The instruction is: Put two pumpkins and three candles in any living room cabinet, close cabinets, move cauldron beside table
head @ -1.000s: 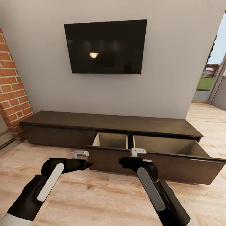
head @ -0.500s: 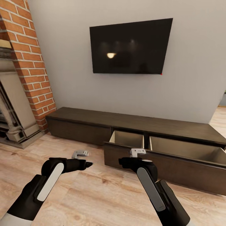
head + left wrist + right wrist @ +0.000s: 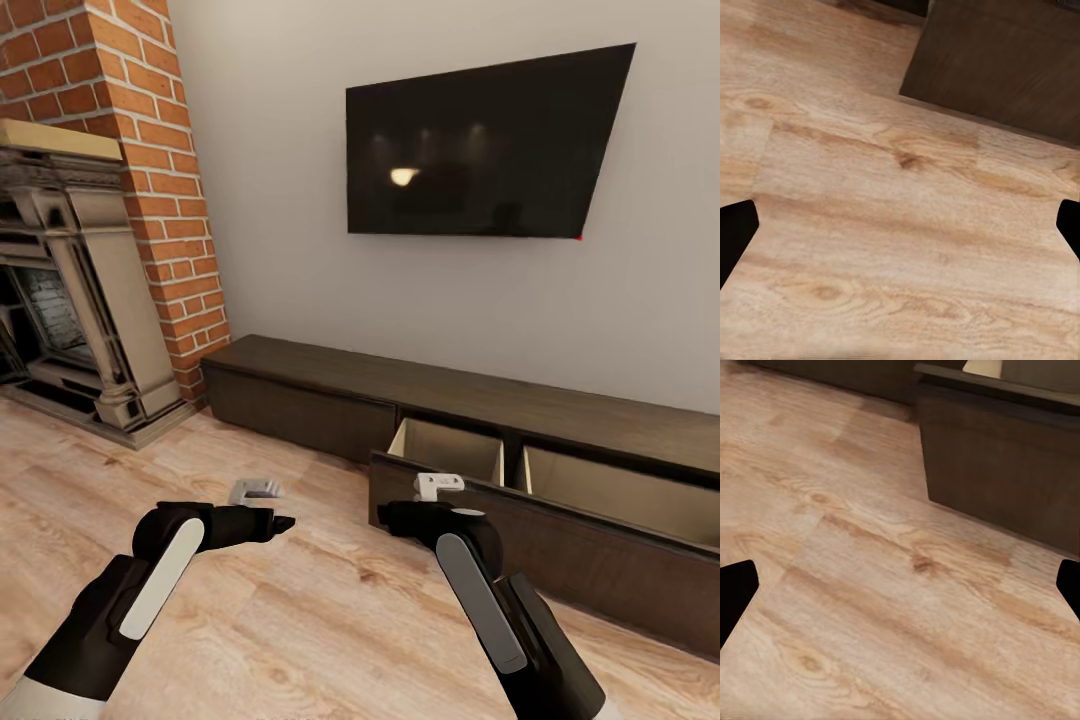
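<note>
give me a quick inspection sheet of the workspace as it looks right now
surface: bare light wood floor, nothing lying on it.
job's things: cabinet along the wall, its drawer pulled out, pale interior empty where visible; pumpkins, candles, cauldron and table: nothing seen.
clutter: nothing seen.
grippers: left gripper open over the floor with nothing between its fingers; right gripper open, empty, near the drawer front.
cables: nothing seen.
surroundings: dark tv on the grey wall; brick fireplace to the cabinet's left.
</note>
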### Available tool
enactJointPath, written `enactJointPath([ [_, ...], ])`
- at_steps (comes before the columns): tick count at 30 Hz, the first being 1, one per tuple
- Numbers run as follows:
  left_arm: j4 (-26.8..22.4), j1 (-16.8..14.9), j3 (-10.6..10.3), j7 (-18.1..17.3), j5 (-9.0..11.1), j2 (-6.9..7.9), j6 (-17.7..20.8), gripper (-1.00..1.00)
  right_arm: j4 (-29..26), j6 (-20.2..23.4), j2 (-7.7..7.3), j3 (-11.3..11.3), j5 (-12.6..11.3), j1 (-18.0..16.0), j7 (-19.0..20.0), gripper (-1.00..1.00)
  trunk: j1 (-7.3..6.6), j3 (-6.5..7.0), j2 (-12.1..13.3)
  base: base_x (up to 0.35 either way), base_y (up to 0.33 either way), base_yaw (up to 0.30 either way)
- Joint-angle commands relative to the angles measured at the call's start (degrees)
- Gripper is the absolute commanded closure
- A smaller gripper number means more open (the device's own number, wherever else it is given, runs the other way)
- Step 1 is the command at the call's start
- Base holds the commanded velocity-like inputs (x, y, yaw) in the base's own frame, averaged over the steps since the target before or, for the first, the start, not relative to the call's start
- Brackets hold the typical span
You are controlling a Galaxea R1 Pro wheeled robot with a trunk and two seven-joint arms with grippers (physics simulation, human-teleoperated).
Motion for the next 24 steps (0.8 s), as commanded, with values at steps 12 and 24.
enactJointPath([
  [12,10.5,-3.4,12.2,0.6,0.1,0.48,0.1,-1.0,0.3,0.1,1.05,0.2,-0.5,0.0,-0.8,-1.0,-0.01,-0.06,0.0,0.0,0.0,0.29],
  [24,17.3,-6.3,17.3,0.6,0.0,1.32,0.1,-1.0,0.5,0.0,1.4,2.5,-0.4,0.0,-0.9,-1.0,-0.01,-0.06,0.0,0.0,0.023,0.29],
])
